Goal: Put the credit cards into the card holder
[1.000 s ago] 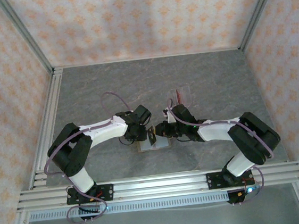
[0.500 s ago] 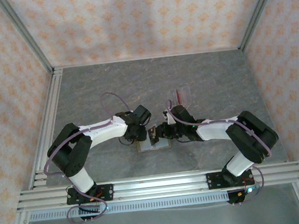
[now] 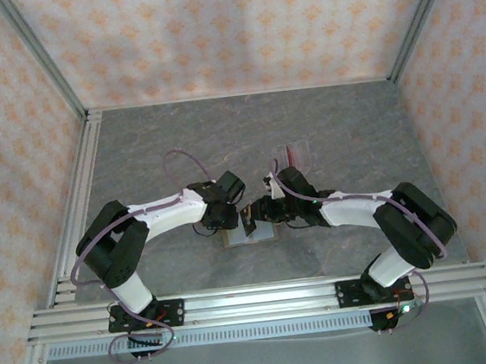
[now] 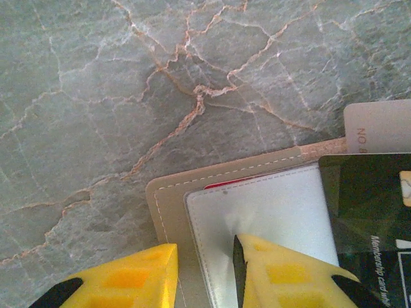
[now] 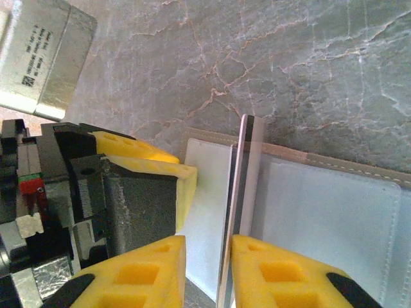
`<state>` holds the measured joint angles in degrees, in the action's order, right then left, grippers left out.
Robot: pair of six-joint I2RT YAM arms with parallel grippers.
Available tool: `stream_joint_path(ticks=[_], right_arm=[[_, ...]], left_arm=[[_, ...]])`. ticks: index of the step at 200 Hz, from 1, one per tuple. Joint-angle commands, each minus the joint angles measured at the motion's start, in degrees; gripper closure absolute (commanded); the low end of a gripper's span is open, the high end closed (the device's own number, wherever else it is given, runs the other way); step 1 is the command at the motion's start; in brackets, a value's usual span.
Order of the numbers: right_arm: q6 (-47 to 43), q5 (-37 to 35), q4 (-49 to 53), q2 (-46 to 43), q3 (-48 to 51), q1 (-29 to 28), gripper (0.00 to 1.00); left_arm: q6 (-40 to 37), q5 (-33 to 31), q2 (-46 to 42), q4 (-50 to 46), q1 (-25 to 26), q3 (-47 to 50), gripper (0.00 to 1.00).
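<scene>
Grey marbled stone made the table [image 3: 176, 128], and its far half lay bare up to the papered walls. Aluminium rails [image 3: 79, 208] bounded the left side and the near edge. Both arms crowded the near middle.

The card holder [image 3: 240, 238] lay open and flat there, with its tan stitched border outward and its grey lining up. The left gripper [image 4: 205, 250] straddled its end edge with jaws partly apart, clamping nothing. One finger [image 4: 282, 269] appeared to rest on the lining, and the other hung over the border and the stone. A thin red card edge [image 4: 225, 185] peeked from the pocket lip just beyond.

A dark credit card [image 5: 236, 192] stood upright on its long edge, its lower edge down on the lining. The right gripper [image 5: 207, 247] flanked it with jaws set wider than the card. The card lay against one pad and a gap showed on the other side, so it was not pinched.

The two grippers stood just beside each other, with little room between them. A clear stand [image 3: 296, 153] holding red cards sat just behind the right gripper.
</scene>
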<state>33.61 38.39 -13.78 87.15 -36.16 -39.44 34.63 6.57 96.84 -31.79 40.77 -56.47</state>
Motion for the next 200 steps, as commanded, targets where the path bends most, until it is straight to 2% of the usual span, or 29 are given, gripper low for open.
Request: stream_joint_path(ticks=[1,114,200], right_arm=[[-0.6,0.1,0.07,-0.17,-1.49,0.15,0.77],[-0.49,-0.16,1.19,0.17,-1.89,0.15,0.93],[-0.9,-0.94,2.65,0.15,-2.42,0.15,1.0]], left_arm=[[0.61,-1.99,-1.12,-1.81,0.09,1.59,0.7],[0.52,-1.95,-1.57,-1.52,0.1,2.32,0.7],[0.44,-2.26,-1.74,-1.52,0.08,2.5,0.7]])
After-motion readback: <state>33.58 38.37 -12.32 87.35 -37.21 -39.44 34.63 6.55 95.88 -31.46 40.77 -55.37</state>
